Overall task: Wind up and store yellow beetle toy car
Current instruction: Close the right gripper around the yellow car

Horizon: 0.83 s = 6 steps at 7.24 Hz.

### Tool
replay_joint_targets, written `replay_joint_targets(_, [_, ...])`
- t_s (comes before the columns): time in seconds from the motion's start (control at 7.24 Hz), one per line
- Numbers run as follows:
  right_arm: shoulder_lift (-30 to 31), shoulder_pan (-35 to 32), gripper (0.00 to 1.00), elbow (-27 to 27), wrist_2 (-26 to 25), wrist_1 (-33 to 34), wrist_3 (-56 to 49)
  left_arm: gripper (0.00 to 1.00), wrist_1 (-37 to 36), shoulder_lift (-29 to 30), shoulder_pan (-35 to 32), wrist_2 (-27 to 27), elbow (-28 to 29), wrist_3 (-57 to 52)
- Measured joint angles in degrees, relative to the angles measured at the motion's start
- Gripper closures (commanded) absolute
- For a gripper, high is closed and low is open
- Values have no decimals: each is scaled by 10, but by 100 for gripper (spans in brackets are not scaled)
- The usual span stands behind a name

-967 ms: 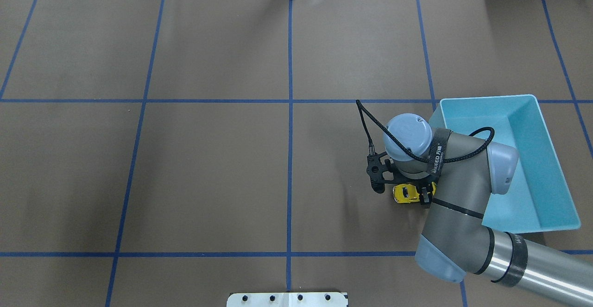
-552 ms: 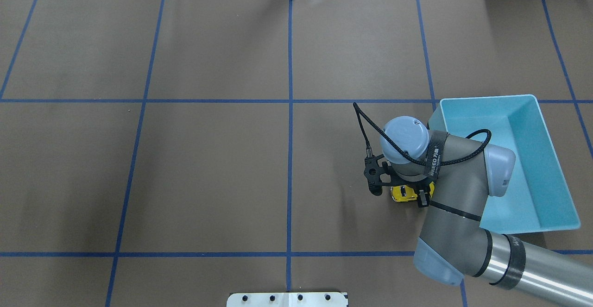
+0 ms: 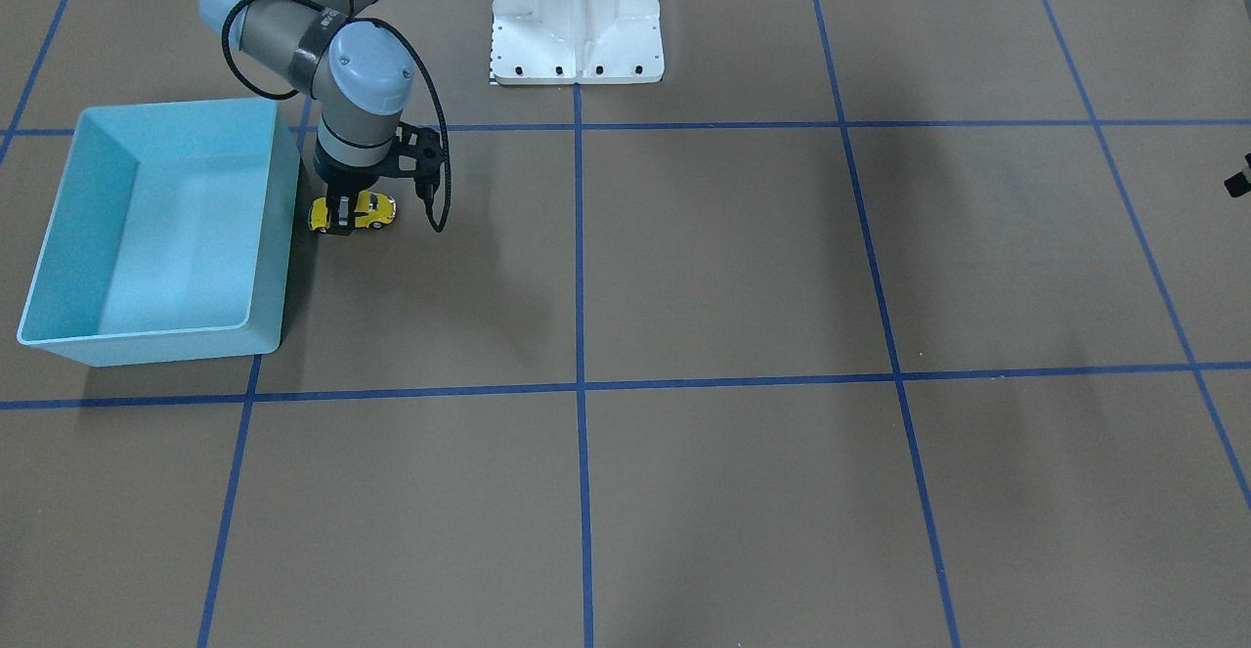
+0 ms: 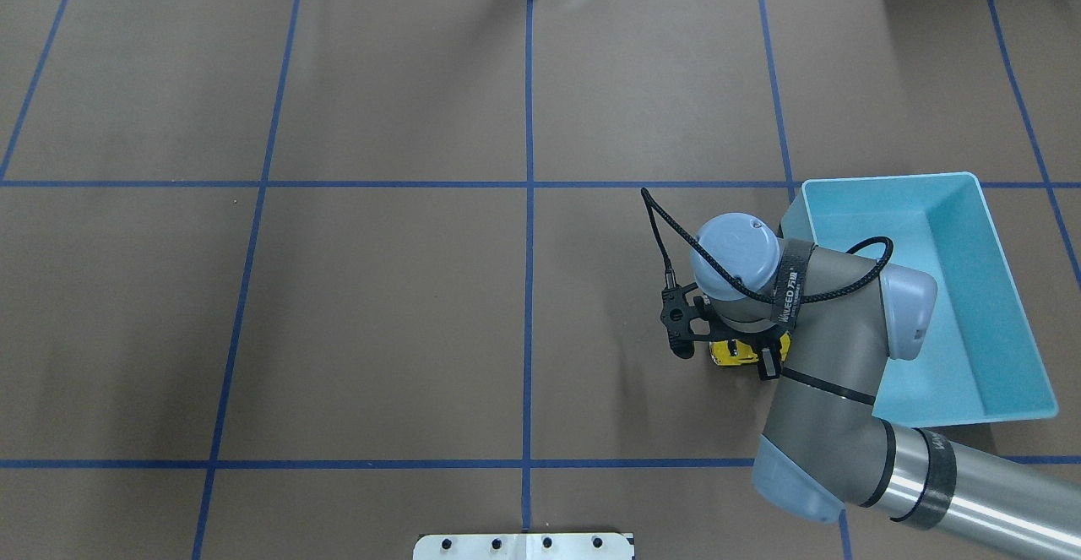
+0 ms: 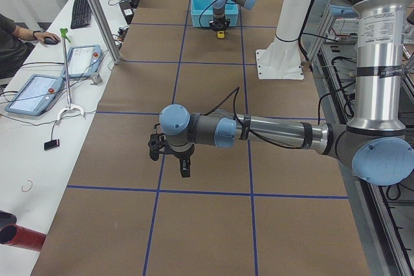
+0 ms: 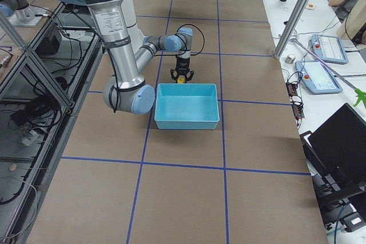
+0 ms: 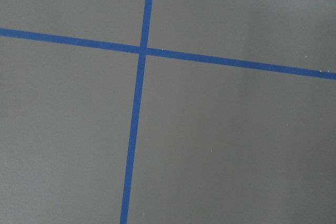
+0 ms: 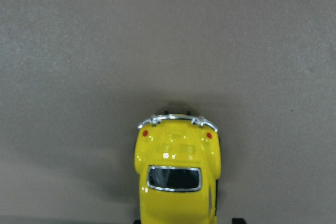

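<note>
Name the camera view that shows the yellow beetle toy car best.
Right wrist-mounted: the yellow beetle toy car is close and sharp. Front-facing shows its side, small; overhead, the right arm half hides it; side views, a speck; left wrist, nothing.

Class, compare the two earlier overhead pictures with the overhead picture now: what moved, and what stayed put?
The right gripper, closing on the yellow beetle toy car, slid slightly away from the light blue bin, leftward in the overhead view, taking the car along. Nothing was newly grasped or released. The bin stayed put.
</note>
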State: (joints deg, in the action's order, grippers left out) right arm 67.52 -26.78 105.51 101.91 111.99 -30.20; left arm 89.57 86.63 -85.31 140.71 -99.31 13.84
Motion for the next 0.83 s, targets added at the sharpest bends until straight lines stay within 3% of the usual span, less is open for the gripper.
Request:
replay_joint_targets(0.41, [2, 3, 47, -1, 14, 1, -1, 0, 0, -3, 0, 0, 0, 0])
replay_joint_targets(0.69, [3, 3, 75, -1, 15, 1, -2, 0, 0, -4, 0, 0, 0, 0])
replay_joint_targets(0.83, [1, 3, 83, 1, 15, 2, -3, 0, 0, -4, 0, 0, 0, 0])
